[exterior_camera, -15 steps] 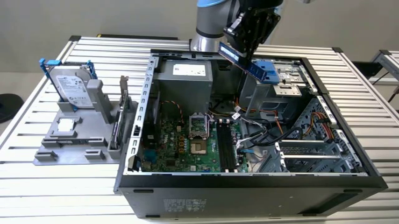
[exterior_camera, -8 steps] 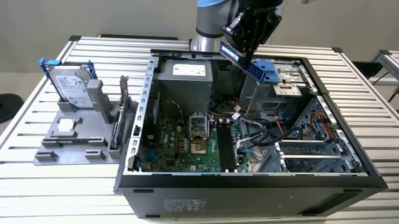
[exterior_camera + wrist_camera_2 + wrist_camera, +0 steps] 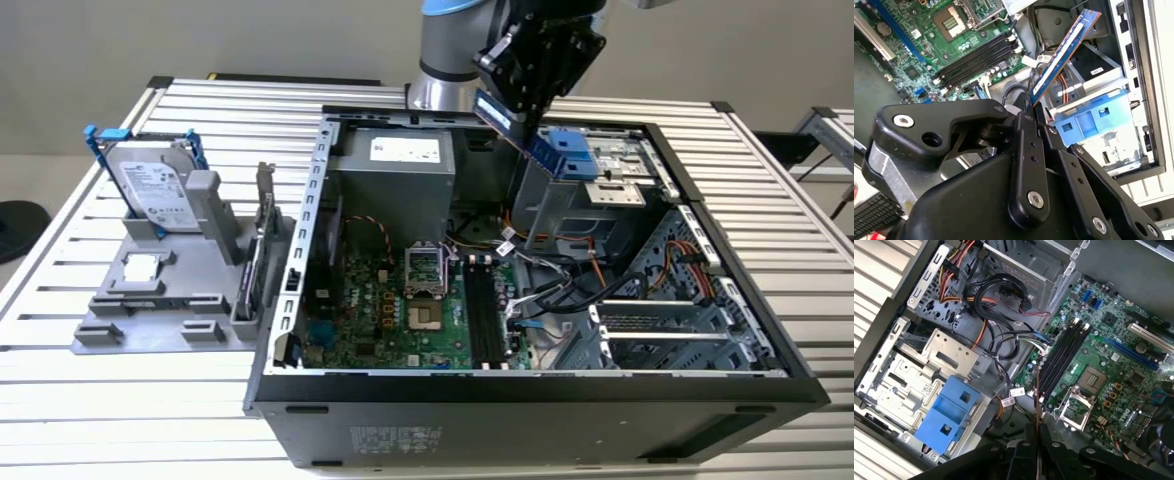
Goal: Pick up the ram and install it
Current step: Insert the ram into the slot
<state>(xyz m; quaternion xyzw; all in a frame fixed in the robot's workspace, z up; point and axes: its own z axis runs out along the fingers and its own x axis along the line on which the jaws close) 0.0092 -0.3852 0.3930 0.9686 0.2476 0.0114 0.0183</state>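
The slatted table (image 3: 120, 420) carries the open computer case (image 3: 534, 395), with the motherboard (image 3: 387, 300) flat inside it. Toward the exterior view's left, a hard drive (image 3: 154, 185) leans in a grey stand. I hold the ram (image 3: 534, 148) tilted in the air over the case — a long, thin blue stick. The second wrist view shows its broad face and a white label strip (image 3: 1064, 50); in the first wrist view it is edge-on, a mere line (image 3: 1037, 390) near the empty memory slots (image 3: 1064, 357). My pincer (image 3: 507, 110) is clenched on the middle of it.
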